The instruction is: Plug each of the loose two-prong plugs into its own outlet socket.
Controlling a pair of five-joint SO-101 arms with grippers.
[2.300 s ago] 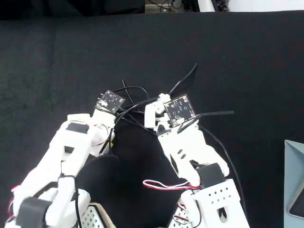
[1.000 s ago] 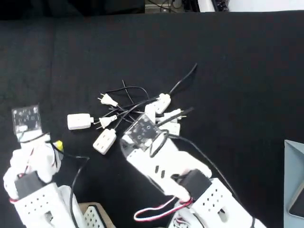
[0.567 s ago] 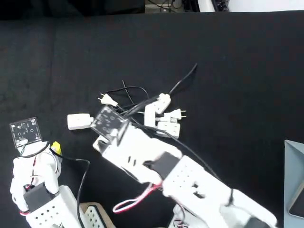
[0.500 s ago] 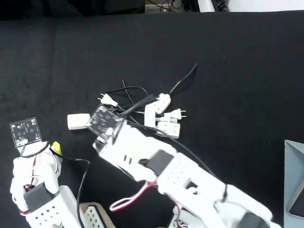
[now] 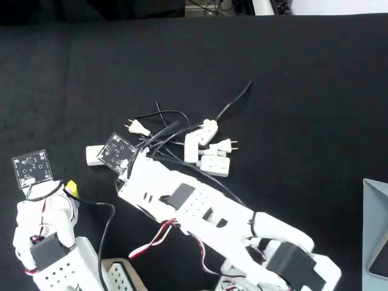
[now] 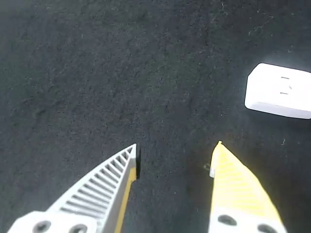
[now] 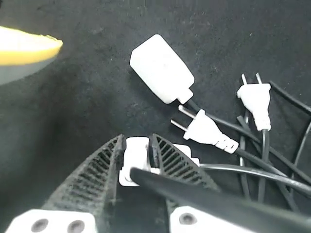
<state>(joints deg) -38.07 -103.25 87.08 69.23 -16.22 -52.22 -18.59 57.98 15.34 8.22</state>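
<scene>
My right gripper (image 7: 136,141) is shut on a white plug whose black cord runs off behind the fingers. Just beyond it lie a loose two-prong plug (image 7: 204,129), a larger white socket block (image 7: 161,68) and a second plug (image 7: 254,98). From above, the right arm (image 5: 176,197) stretches across to the left side of the cable pile, next to that socket block (image 5: 95,155). My left gripper (image 6: 175,150) hangs open over bare cloth near the front left, with the socket block (image 6: 279,91) off to one side.
More white sockets (image 5: 213,165) and plugs (image 5: 225,145) lie tangled in black cords (image 5: 230,106) at the table's middle. The black cloth (image 5: 303,91) covers the table. A grey object (image 5: 376,230) sits at the right edge.
The right arm has swung left from the pile's middle to its left side and come down with the plug. The left arm pulled back to the front left and then stayed still.
</scene>
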